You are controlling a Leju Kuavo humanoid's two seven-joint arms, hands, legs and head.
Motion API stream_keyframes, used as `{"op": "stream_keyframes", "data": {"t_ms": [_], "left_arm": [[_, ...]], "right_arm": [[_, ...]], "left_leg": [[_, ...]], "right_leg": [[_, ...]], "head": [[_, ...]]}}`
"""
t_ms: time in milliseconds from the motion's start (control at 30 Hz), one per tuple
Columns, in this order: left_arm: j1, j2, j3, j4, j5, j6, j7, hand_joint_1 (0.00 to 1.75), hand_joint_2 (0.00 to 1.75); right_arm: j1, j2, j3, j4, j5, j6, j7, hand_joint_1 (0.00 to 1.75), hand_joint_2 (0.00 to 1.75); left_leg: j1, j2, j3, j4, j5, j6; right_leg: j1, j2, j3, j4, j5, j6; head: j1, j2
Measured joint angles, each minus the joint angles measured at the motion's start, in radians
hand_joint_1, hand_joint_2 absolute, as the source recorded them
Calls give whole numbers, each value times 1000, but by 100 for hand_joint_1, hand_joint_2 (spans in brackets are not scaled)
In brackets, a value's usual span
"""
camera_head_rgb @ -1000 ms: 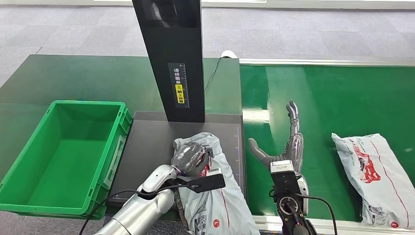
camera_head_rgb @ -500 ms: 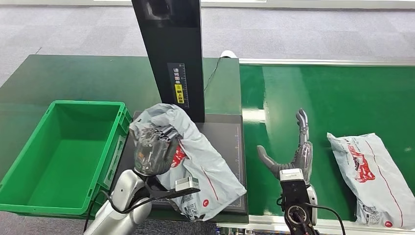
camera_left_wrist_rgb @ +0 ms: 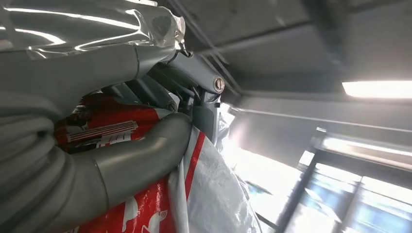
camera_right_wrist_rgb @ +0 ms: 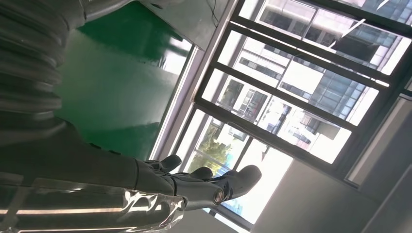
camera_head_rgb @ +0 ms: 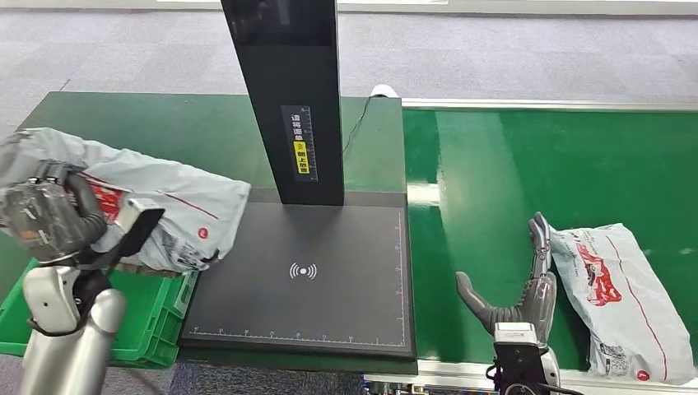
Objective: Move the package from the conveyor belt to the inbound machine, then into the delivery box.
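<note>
Grey plastic, crumpled and printed in red, is the package [camera_head_rgb: 156, 210] in the head view: the left hand [camera_head_rgb: 49, 220] grasps 1 end of it and holds it in the air, the rest stretching away from the hand toward the black scanner plate [camera_head_rgb: 304, 276]. Below that hand sits the green box [camera_head_rgb: 152, 317], mostly hidden by the package and arm. The black post [camera_head_rgb: 288, 99] rises behind the plate. The right hand [camera_head_rgb: 518, 288] stands over the green belt [camera_head_rgb: 510, 173] with fingers straight and thumb apart, grasping nothing; just beside its fingers lies a 2nd package [camera_head_rgb: 625, 300], perhaps touching them.

At the left wrist, the thumb [camera_left_wrist_rgb: 141, 150] and darker fingers [camera_left_wrist_rgb: 160, 92] clamp around the red and white wrapper.

At the right wrist, the fingers [camera_right_wrist_rgb: 209, 187] reach out straight and bare, the belt [camera_right_wrist_rgb: 121, 82] to 1 side of them and windows [camera_right_wrist_rgb: 291, 97] beyond.
</note>
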Motion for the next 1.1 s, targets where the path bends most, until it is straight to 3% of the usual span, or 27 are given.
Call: {"op": "stream_keyframes", "data": {"t_ms": [133,233,333,467,533,667,767,900,1000,1100], "left_arm": [[-41,49,112,95,-41,-15,65,175,0],[-95,109,173,228,-101,-41,132,175,0],[-160,168,213,366,-117,-44,148,175,0],[-205,206,231,473,-132,-53,162,175,0],[-232,221,234,528,-150,-101,197,171,0],[-336,264,235,723,-172,-272,244,2,0],[-386,276,234,841,-157,-249,241,0,0],[-392,272,235,897,-73,-92,162,0,0],[-346,252,232,852,23,-12,80,0,0],[-251,217,216,717,107,9,9,0,0]], "right_arm": [[13,1,0,-14,13,2,3,0,175],[18,3,0,-18,20,4,5,0,175],[21,5,0,-19,25,6,8,0,175],[22,8,0,-19,25,7,10,0,175],[21,9,0,-19,25,10,11,0,175],[14,8,3,-17,20,22,15,0,175],[-3,6,6,-10,15,35,20,0,175],[-28,6,14,2,13,45,26,0,175],[-39,7,25,11,15,40,29,0,175],[-42,7,31,17,15,32,29,0,175]], "left_leg": [[0,0,0,0,0,0],[0,1,0,0,0,0],[0,1,0,0,0,0],[0,1,-1,0,0,-1],[0,1,-1,0,0,-1],[0,0,-1,0,0,-1],[0,1,-1,0,1,-1],[0,2,-1,0,1,-1],[0,2,-1,0,0,-1],[-1,2,-1,0,0,-1]], "right_leg": [[0,0,0,0,0,0],[0,1,-1,0,0,0],[0,2,-1,0,0,0],[0,2,-1,0,0,0],[0,2,-1,0,0,0],[0,2,-1,0,0,0],[0,2,-1,0,0,0],[0,2,-1,1,1,-1],[0,3,-2,1,1,-1],[0,3,-2,0,1,-1]], "head": [[0,0],[0,0],[0,0],[0,0],[1,0],[0,0],[0,0],[0,0],[0,0],[0,0]]}}
